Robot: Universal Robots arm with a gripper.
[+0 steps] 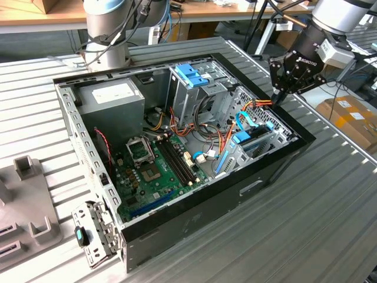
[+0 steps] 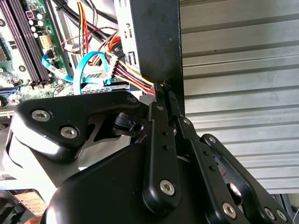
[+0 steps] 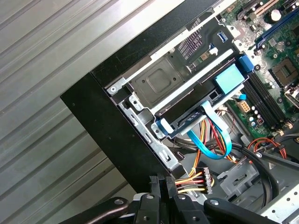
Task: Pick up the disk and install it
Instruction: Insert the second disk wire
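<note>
Gripper (image 1: pixel 278 96) position: above the case (image 1: pixel 277 168) at its far corner toward the exterior view's right, tips just over the rim and around a bundle of coloured wires (image 1: pixel 264 103). In both wrist views the fingers (image 2: pixel 164 100) are nearly together with the wires between them; the pincer is closed on the bundle.

Disk (image 1: pixel 252 143) location: inside the case, already sitting in the drive cage (image 1: pixel 277 134) along the wall nearest the gripper. In the first wrist view the disk (image 3: pixel 201 95) shows as a flat dark slab edged by light-blue rails, with a light-blue tab at one end and a blue ribbon cable (image 3: pixel 219 135) looping off the other. Whether it is fully seated cannot be told.

Key relation: the disk lies below the gripper and slightly inward, toward the motherboard (image 1: pixel 159 171). Its long axis runs parallel to the adjacent case wall, so the gripper stands near one end of it, not over its middle. The wire bundle lies between the fingertips.

Count:
- One arm, one gripper.
- One disk visible.
- One case, lid off, lying on a ribbed metal table (image 1: pixel 330 224).
- One blue latch piece (image 1: pixel 192 75) atop the upper bay, well apart from the gripper.
- One power supply (image 1: pixel 112 97) in the far corner.
</note>
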